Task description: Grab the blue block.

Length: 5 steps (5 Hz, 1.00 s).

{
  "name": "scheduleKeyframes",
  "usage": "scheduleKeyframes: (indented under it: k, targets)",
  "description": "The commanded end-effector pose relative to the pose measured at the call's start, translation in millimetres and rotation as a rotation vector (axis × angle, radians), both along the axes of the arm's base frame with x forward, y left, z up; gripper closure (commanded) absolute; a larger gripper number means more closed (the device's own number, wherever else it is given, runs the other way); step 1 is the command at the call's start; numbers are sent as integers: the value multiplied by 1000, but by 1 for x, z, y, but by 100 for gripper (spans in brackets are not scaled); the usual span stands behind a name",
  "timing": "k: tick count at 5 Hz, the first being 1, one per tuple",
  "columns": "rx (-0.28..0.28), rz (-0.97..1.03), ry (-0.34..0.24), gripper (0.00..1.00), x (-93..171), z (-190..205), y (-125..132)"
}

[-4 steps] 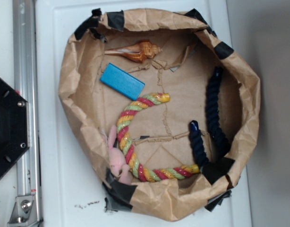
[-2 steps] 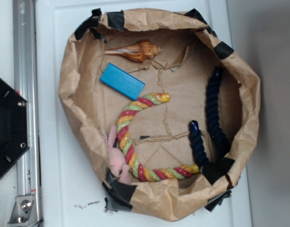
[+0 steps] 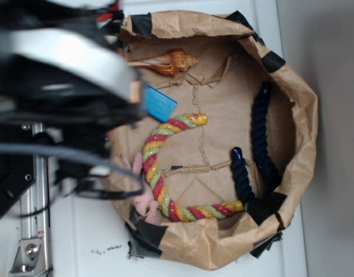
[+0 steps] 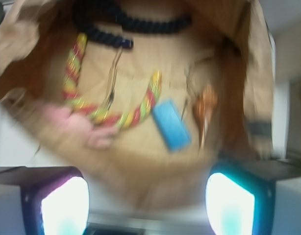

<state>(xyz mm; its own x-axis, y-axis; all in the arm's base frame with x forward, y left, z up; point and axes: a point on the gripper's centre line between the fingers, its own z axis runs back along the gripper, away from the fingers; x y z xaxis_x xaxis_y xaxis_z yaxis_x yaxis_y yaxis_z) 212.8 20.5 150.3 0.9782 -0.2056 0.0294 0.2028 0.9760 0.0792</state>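
Wrist view: gripper (image 4: 148,196) jaws spread wide, gripping nothing, high above crumpled brown paper basket (image 3: 292,86), presumably for approach. Flat sky-blue rectangular block (image 4: 170,125) lying free on basket floor, toward 10 o'clock in exterior view. Close by: orange seashell (image 3: 168,62) at 12, multicoloured twisted rope (image 3: 159,167) at 5. Navy rope (image 3: 260,138) and pink plush toy (image 3: 143,196) well apart.

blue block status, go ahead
End effector open, empty, high above the bag. Blue block flat on bag floor, untouched. Multicolored rope and seashell flank it closely.
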Motion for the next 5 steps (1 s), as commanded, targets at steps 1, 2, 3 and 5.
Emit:
scheduleKeyframes:
  k: [1,2,3,5]
  targets:
    - [0,-139,28,0,40,-46,14]
    - [14,-277,77,0,26,-70,11]
    - [-9,-406,95,0,18,-93,12]
    - [-40,-491,114,0,17,-114,23]
